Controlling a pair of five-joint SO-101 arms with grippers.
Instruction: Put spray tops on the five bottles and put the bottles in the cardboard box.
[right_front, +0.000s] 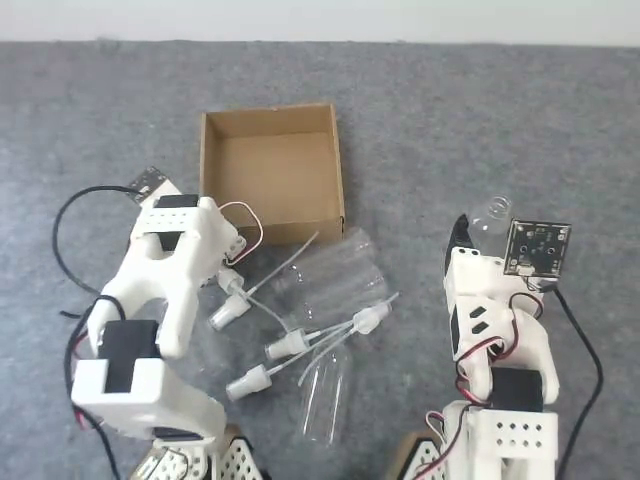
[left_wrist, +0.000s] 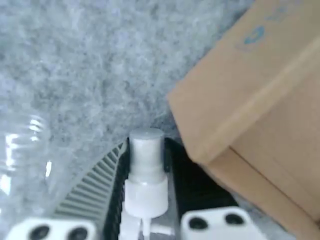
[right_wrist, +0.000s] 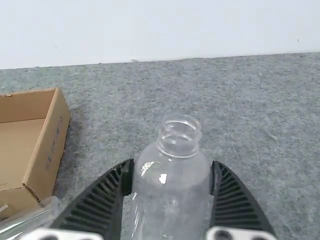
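Observation:
My left gripper (left_wrist: 145, 152) is shut on a white spray top (left_wrist: 146, 172), close to a corner of the cardboard box (left_wrist: 245, 105). In the high view that gripper (right_front: 232, 265) sits just below the open box (right_front: 272, 168). My right gripper (right_wrist: 172, 175) is shut on a clear uncapped bottle (right_wrist: 172, 167), neck pointing away; from above, the gripper (right_front: 478, 228) and bottle (right_front: 492, 213) are at the right. Clear bottles (right_front: 332, 275) (right_front: 325, 395) and several loose spray tops (right_front: 290, 345) lie between the arms.
Grey carpet covers the table. A clear bottle (left_wrist: 20, 155) lies beside my left gripper. The box's side wall (right_wrist: 47, 140) stands off to one side of my right gripper. Cables (right_front: 70, 225) loop at the far left.

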